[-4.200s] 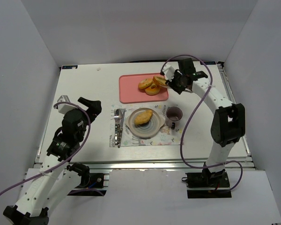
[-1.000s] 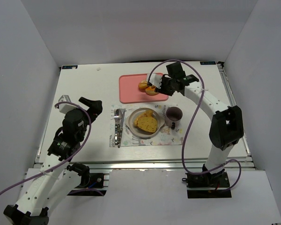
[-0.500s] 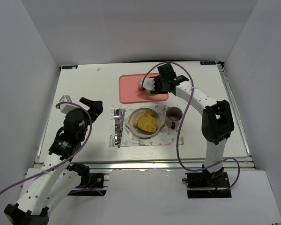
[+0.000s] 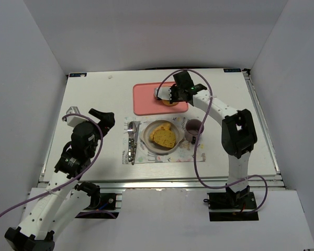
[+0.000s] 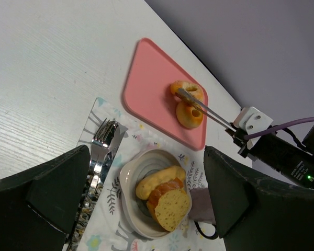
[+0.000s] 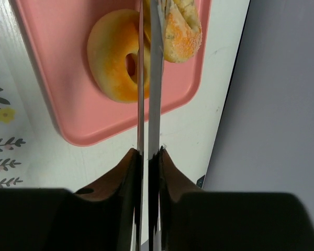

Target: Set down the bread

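Two bread pieces lie on the pink tray [image 4: 146, 100]: two ring-shaped rolls. More bread [image 4: 164, 135] lies on the grey plate [image 4: 146, 140]; the left wrist view shows it as a long piece [image 5: 157, 180] and a cut slice [image 5: 172, 209]. My right gripper [image 4: 174, 94] [image 6: 148, 154] is shut on thin metal tongs [image 6: 154, 78], whose nearly closed blades reach over the tray bread [image 5: 188, 102]. Their tips are out of the right wrist view. My left gripper [image 4: 100, 118] [image 5: 146, 201] is open and empty, left of the placemat.
A purple mug [image 4: 193, 127] stands right of the plate. A fork and knife [image 4: 132, 140] lie left of it on the patterned placemat [image 4: 191, 152]. White walls enclose the table on three sides.
My right gripper with the tongs has swung left over the pink tray. Since the oldest frame, the plate holds more bread and the tray less. The left arm has not moved.
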